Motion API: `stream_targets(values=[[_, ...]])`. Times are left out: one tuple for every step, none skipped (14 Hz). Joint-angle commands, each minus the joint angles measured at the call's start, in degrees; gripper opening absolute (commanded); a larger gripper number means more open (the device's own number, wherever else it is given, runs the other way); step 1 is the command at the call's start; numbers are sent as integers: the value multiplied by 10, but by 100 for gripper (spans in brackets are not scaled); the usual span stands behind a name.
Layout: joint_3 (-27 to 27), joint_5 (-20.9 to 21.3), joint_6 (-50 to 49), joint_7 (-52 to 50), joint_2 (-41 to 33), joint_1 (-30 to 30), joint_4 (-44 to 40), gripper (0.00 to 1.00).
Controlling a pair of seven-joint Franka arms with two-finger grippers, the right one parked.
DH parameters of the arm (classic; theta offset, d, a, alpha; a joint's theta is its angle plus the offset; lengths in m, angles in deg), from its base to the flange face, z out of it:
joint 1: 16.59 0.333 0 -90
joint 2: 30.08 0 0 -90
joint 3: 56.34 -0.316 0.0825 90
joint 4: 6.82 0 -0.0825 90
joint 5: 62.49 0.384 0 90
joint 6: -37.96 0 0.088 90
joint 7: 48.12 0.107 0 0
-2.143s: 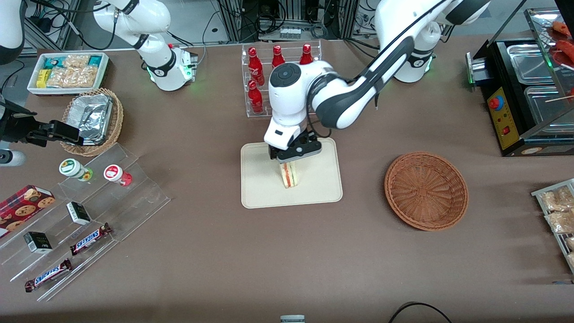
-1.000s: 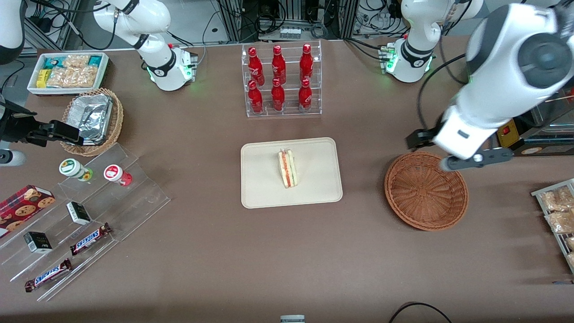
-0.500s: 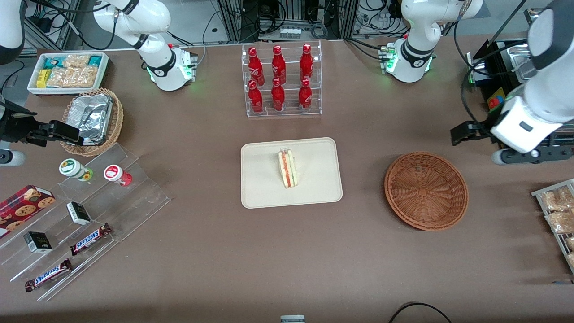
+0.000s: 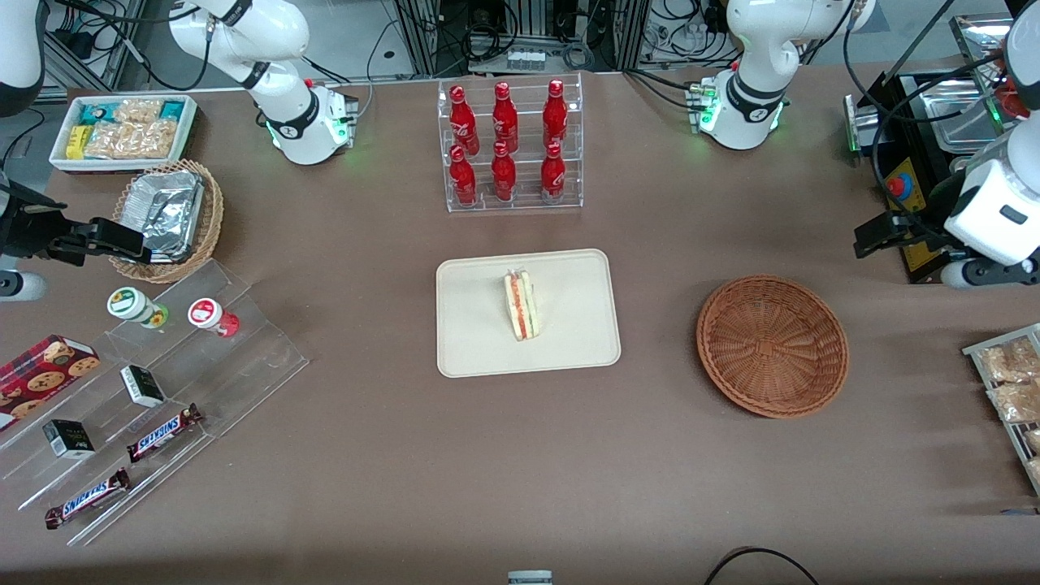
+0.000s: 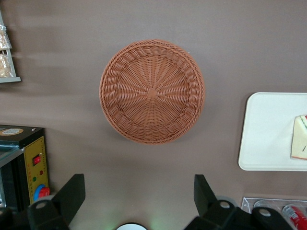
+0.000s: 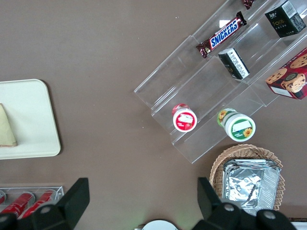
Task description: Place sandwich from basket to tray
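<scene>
One tray point(image 4: 569, 341) lies at the middle of the table, well apart from the gripper point(image 4: 914, 252) toward the parked arm's end. One sandwich point(image 4: 521, 305) stands on the tray with its filling edge upward, clear of the rim. One basket point(image 4: 772, 345) holds nothing and sits between the tray and the gripper, nearer the front camera than the gripper.

The gripper hangs above the table toward the working arm's end, just in front of the black appliance point(image 4: 918, 187). In the left wrist view its two fingers point(image 5: 72, 194) stand wide apart and hold nothing; the basket point(image 5: 152, 91) lies fully in that view, near the gripper.

Six red bottles point(image 4: 505, 142) stand in one clear rack. Two bars labelled "SNICKERS" point(image 4: 162, 433) lie on the clear stepped stand.
</scene>
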Motion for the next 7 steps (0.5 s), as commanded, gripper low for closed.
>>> stream_targets(values=[[-20,-7,11,35,-39,-5,41,100],[-26,-7,12,35,-41,-6,42,100],[-31,-7,12,35,-47,-9,43,100],[-36,-7,12,35,-57,-11,50,100],[-38,-7,17,35,-62,-11,57,100],[-38,-7,20,32,-57,-11,53,100],[-38,-9,19,35,-53,-10,45,100]])
